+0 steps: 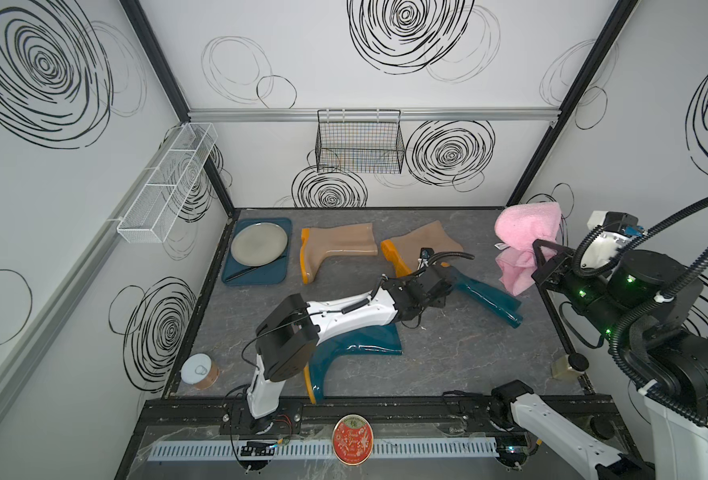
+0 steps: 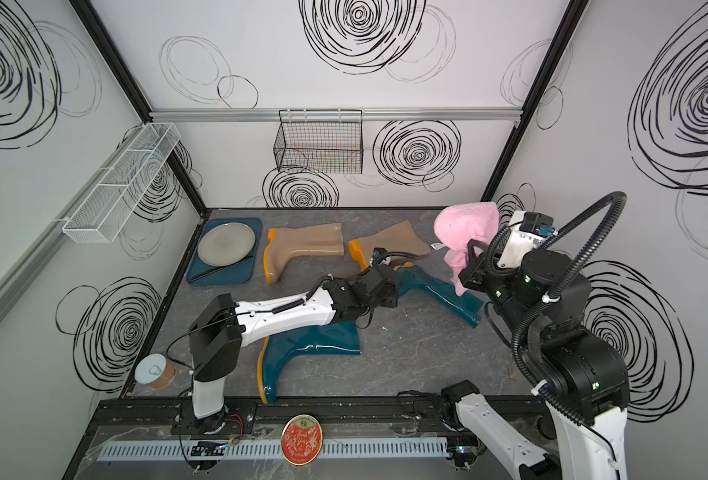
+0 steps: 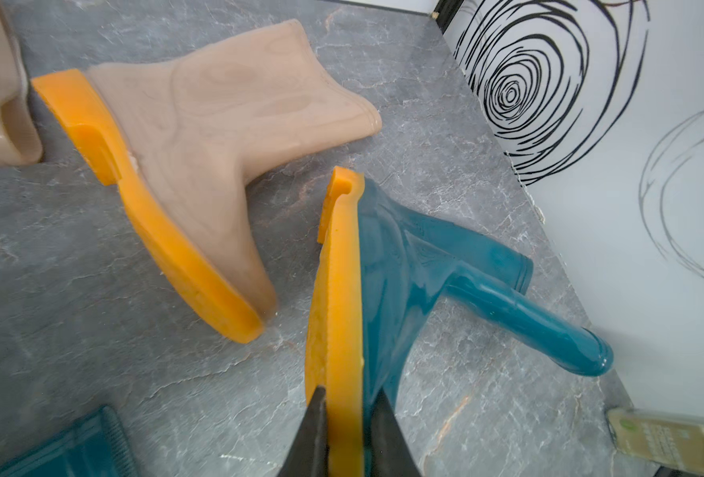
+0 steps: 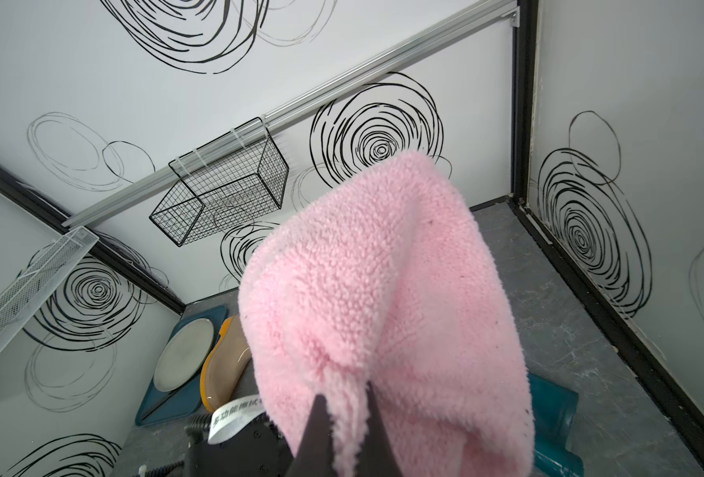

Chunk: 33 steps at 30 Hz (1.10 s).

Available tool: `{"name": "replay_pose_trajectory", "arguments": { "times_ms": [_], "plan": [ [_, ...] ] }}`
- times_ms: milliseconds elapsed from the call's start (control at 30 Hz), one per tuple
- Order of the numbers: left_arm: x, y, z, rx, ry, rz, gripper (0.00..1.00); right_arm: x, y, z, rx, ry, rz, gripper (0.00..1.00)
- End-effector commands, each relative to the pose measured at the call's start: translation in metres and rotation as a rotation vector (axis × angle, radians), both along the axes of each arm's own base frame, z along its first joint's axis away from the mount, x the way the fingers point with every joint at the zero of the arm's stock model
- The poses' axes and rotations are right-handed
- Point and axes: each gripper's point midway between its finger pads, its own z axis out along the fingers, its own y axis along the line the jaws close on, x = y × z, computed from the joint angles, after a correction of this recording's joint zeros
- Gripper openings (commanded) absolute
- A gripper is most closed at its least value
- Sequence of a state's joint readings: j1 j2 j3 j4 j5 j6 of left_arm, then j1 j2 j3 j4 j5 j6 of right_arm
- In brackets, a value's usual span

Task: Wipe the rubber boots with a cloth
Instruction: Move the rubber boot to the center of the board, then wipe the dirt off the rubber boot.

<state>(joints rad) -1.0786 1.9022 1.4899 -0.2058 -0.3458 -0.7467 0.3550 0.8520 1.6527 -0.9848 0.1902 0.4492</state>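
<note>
- Front rail: a round red tin [image 1: 352, 439] is sitting at the very front edge.
- Front-left corner: a can [image 1: 199, 371] with a pull-tab lid is standing on the table [image 1: 448, 353].
- Near teal boot [image 1: 356, 351]: it is lying on its side, sole toward the left, partly under the left arm.
- Front-right edge: a small jar [image 1: 566, 365] is standing by the wall.
- Left gripper [image 3: 350, 392]: it is pinching narrowly on the toe end of the far teal boot [image 3: 404, 264]. One finger [image 3: 317, 429] is pressing the orange sole [image 3: 340, 289], the other the teal upper.
- Far teal boot: it is lying mid-table toward the right (shaft pointing at the right wall).
- Right gripper [image 4: 345, 390]: it is clamping a bunch of the cloth [image 4: 383, 289] and holding it in the air over the table's right side, with the white tag [image 4: 234, 419] dangling below.
- Tan boots: the left tan boot [image 1: 335, 245] and the right tan boot [image 1: 423, 241] are lying on their sides toward the back. The right one is just beside the far teal boot's sole.
- Back-left corner: a dark teal tray [image 1: 256, 276] is carrying a gray plate [image 1: 259, 243].
- Walls: a black wire basket [image 1: 358, 141] is hanging on the back wall and a white mesh basket [image 1: 169, 183] on the left.
</note>
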Motion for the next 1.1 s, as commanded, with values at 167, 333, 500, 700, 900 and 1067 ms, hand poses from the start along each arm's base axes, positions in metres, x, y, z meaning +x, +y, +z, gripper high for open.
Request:
{"name": "replay_pose_trajectory", "arguments": {
  "times_ms": [167,333,500,700,900,1067],
  "plan": [
    [-0.056,0.041,0.028,-0.17,-0.183,0.039,0.0,0.012,0.044,-0.05,0.129,0.128,0.174,0.0],
    [-0.102,0.042,-0.025,-0.156,-0.119,-0.088,0.0,0.023,0.078,-0.126,0.253,0.262,0.286,0.0],
    [-0.13,0.041,-0.053,-0.142,-0.098,-0.212,0.13,0.038,0.096,-0.198,0.348,0.332,0.32,0.0],
    [-0.141,0.046,-0.073,-0.092,-0.09,-0.275,0.56,0.056,0.078,-0.277,0.389,0.414,0.172,0.0],
    [-0.139,0.043,-0.071,-0.038,-0.135,-0.325,0.75,0.07,0.05,-0.313,0.435,0.413,0.046,0.0],
    [-0.109,0.044,-0.078,-0.009,-0.131,-0.294,0.75,0.077,0.048,-0.327,0.404,0.433,0.03,0.0]
  ]
}}
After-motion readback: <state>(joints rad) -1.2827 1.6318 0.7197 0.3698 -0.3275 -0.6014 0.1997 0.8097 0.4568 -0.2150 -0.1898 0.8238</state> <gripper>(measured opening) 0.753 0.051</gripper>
